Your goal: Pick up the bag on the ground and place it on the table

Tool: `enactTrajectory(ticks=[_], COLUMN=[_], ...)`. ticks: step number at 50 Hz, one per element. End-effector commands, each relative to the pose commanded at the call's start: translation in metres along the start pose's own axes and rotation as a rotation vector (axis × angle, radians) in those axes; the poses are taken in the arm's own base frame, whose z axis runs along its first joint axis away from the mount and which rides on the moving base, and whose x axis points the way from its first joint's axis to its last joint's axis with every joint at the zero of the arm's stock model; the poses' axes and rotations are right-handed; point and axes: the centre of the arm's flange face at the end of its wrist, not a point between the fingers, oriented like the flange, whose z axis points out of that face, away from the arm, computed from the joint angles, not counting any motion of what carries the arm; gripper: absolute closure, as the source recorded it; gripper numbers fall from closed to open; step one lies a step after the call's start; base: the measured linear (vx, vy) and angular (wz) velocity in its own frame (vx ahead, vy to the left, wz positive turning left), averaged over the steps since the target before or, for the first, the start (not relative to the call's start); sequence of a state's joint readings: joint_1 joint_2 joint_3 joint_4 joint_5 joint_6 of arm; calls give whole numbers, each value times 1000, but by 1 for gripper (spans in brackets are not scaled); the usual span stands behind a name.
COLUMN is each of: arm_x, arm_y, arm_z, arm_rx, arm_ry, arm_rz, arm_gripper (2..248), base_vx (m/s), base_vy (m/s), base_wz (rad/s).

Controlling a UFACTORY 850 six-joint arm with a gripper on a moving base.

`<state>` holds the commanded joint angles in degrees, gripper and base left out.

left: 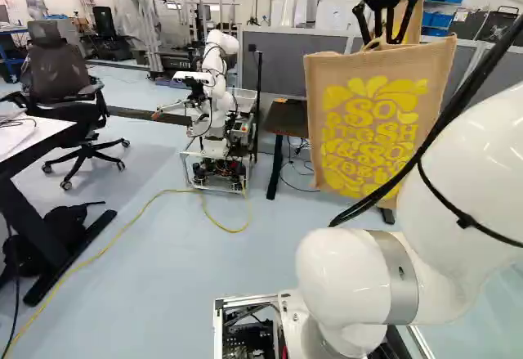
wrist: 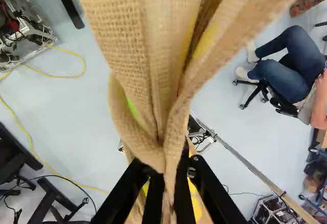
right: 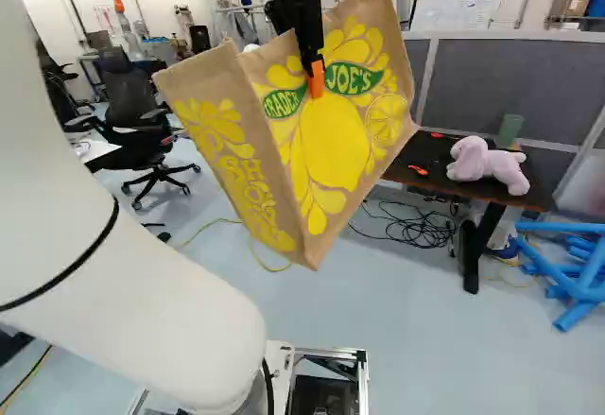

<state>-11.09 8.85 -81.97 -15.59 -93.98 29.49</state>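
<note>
While your white arm (left: 482,146) climbed from its base joint and bulked large on the near right of the left base view, its upper part ran out of sight, and you could see its wrist end high up and ahead. In the right base view you saw the same arm slant from the foot up to the near left, with the black gripper (right: 316,77) hanging from above, its fingers pointing down and one orange pad (right: 317,86) lying against the bag's printed front. Your claw had closed on the bag (left: 372,122): the wrist view showed a gathered fold of the cloth pinched between the two fingers, though you couldn't tell whether it was handle or rim. You had the bag hanging in the air ahead of the arm, well off the floor (right: 397,349), its body tilted in the right base view so that a lower corner pointed down. Beyond it, to the far right, stood the dark-topped table (right: 430,160), with a pale pink plush toy (right: 487,164) and a green cup-like thing (right: 510,129) on it. You had the bag to the left of that table in the right base view, not on its top. Over to the far left of the bag, in the left base view, stood another robot (left: 216,89).
</note>
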Motion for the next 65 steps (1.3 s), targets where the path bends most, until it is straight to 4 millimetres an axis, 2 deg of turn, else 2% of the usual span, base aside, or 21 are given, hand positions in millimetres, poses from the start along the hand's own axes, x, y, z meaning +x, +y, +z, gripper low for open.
enactTrajectory(ticks=[65], arm_x=[0], arm_y=[0], arm_z=[0], arm_rx=[0], arm_ry=[0], arm_rz=[0], arm_gripper=[228], base_vx=[161], base_vy=[42], base_wz=[-12])
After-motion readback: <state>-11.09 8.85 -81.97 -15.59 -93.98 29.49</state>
